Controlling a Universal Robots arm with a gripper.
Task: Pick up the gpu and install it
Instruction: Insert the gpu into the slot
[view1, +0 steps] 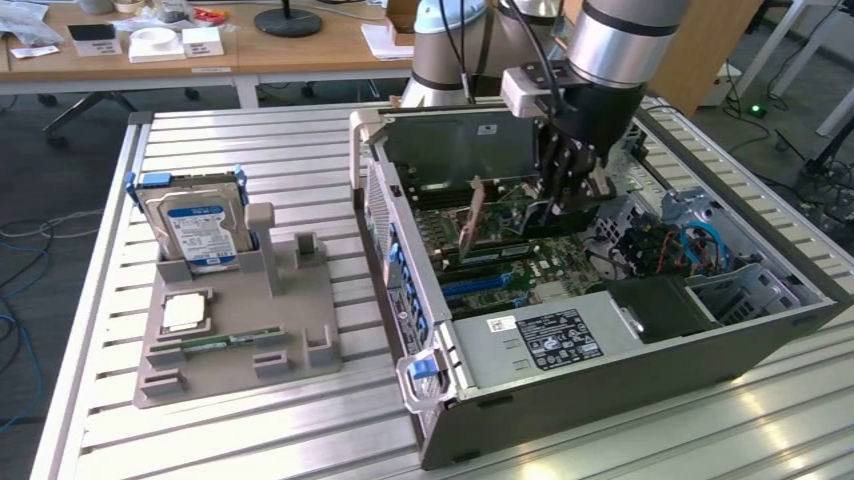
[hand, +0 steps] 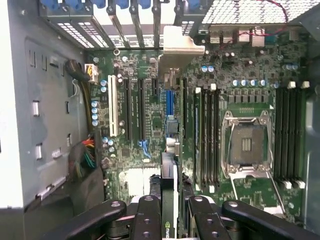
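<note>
While gripper (hand: 171, 212) pinches gpu (hand: 169, 175) edge-on between fingers, card hangs inside open computer case (view1: 574, 345) over motherboard (hand: 250, 190), silvery bracket toward rear wall. Step judged: install; pickup done, card not seated. Next move calls for card edge lined over long slot (hand: 141, 115), then straight, even press.

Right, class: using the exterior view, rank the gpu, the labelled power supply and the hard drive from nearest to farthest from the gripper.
1. gpu: held in the gripper, inside the open case.
2. power supply: inside the case, at its near side.
3. hard drive: upright in the grey holder, outside the case, toward the exterior view's left.
</note>
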